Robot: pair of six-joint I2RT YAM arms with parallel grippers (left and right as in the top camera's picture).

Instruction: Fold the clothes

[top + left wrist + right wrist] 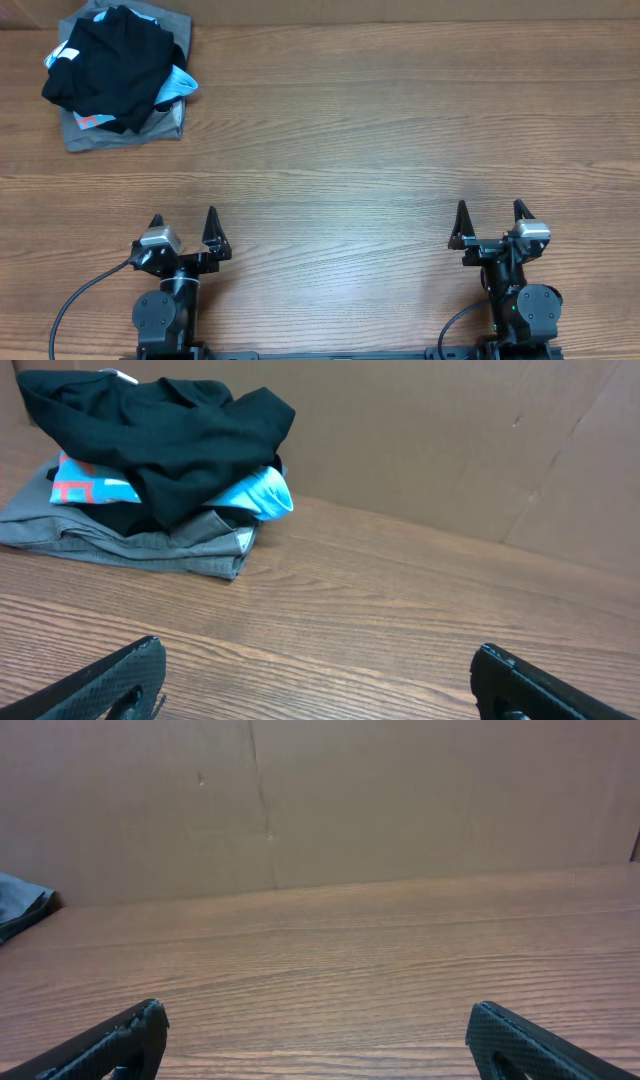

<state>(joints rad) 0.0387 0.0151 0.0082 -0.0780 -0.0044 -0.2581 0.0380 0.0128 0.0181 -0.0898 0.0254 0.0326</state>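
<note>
There, clothes pile [120, 75], far corner of table [380, 150]

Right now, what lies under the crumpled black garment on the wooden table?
A light blue cloth, a red-printed piece and a flat grey garment at the bottom. Anything deeper is covered.

Both parked near: left gripper [183, 222] at left, right gripper [489, 212] at right, well apart. Arms folded low over their bases, wrists level, pointing to the far side. Jaws on both spread wide, nothing between. In wrist views left fingers [120, 675] and right fingers [120, 1035] show as dark tips.
</note>
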